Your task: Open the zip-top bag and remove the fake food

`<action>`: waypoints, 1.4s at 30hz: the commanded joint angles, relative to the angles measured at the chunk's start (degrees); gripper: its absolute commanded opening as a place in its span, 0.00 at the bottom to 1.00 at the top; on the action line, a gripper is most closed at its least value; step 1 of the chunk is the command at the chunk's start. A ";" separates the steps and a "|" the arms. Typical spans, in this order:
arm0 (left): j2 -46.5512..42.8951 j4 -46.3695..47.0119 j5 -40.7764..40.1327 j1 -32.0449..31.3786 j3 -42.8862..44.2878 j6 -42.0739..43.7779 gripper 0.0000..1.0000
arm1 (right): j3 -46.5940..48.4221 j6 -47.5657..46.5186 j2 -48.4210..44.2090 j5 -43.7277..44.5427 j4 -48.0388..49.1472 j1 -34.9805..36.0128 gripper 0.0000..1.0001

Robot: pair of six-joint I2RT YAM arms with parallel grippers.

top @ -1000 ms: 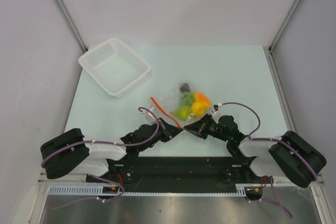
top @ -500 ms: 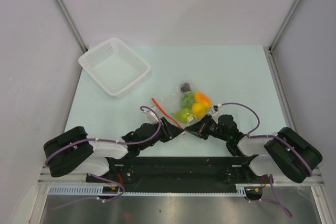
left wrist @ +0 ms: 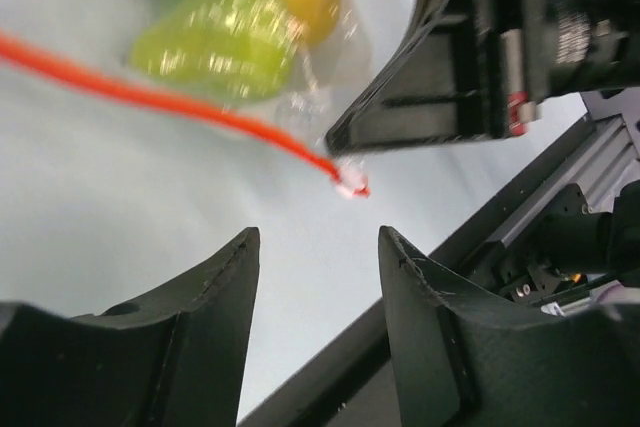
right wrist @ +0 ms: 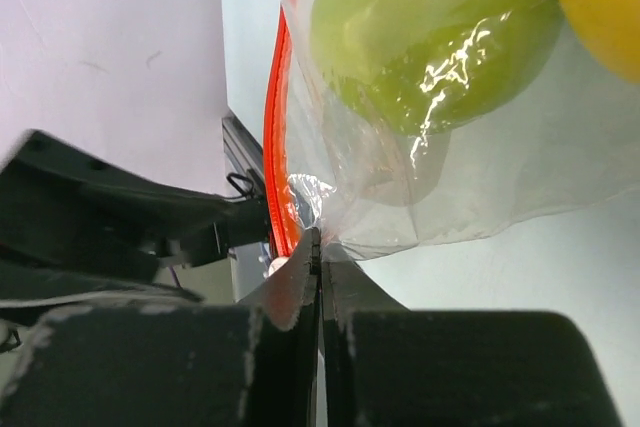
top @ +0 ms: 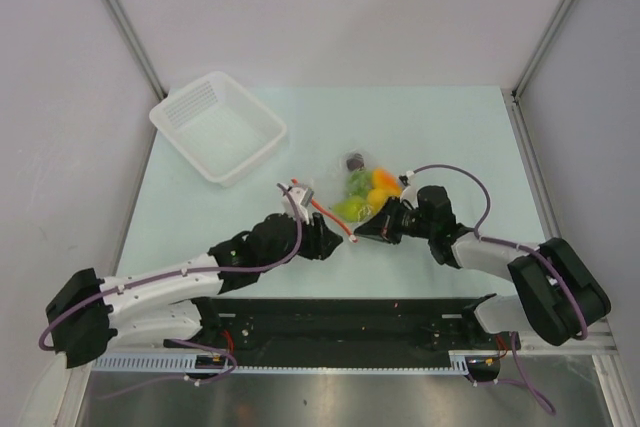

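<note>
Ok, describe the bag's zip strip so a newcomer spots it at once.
On the pale table, right of the white basket, lies the clear zip-top bag. The zip strip is the thin red-orange line along its left edge, straight where the fake food inside is round.

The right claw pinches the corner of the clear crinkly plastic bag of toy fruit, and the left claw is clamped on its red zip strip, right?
Not quite. The left gripper is open, the red zip strip lying beyond its fingers, unheld; the left wrist view shows it. The right gripper does pinch the corner of the clear crinkly plastic bag of toy fruit.
</note>
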 commanded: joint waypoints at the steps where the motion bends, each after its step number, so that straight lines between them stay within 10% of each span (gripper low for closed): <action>1: 3.62 -13.29 0.31 0.71 12.60 20.38 0.55 | 4.80 -6.98 1.18 -10.21 -6.70 -3.35 0.00; 8: 12.95 -21.35 -1.45 0.71 24.05 35.50 0.65 | 13.59 -18.07 -1.02 -14.79 -24.89 -7.74 0.00; 34: 24.02 -2.28 1.80 -4.83 26.43 71.11 0.59 | 20.89 -22.82 3.29 -26.67 -32.46 -14.51 0.00; 42: 25.52 -1.74 -0.40 -4.30 28.45 71.20 0.16 | 21.59 -25.45 1.97 -26.32 -36.23 -14.86 0.00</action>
